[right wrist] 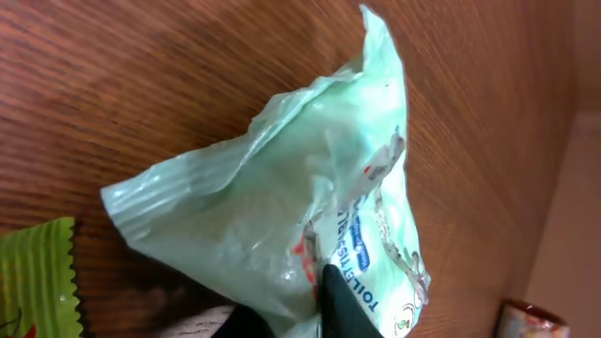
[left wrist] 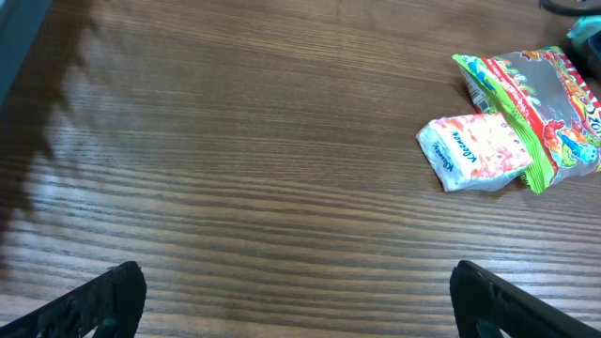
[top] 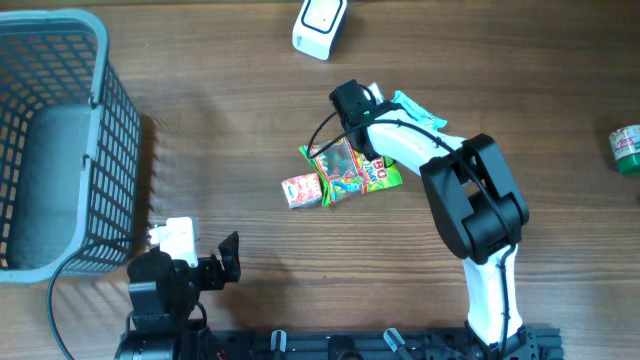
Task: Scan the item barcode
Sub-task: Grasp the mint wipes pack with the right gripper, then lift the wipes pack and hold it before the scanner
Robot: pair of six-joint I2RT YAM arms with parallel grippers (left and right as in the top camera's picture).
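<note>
My right gripper [top: 388, 100] is shut on a pale mint-green plastic packet [top: 418, 110] with blue print, just right of the table's upper middle. In the right wrist view the crumpled packet [right wrist: 272, 188] fills the frame, and a black fingertip [right wrist: 346, 302] presses into its lower edge. The white barcode scanner [top: 320, 25] lies at the far edge of the table. My left gripper [top: 228, 258] stays near the front left, open, with only bare wood between its fingers [left wrist: 113, 293].
A green snack bag [top: 358, 168] and a small pink-and-white tissue pack [top: 303, 190] lie mid-table, also seen as bag [left wrist: 545, 103] and pack [left wrist: 474, 150]. A grey mesh basket [top: 105, 150] stands at the left. A green can [top: 627, 148] sits at the right edge.
</note>
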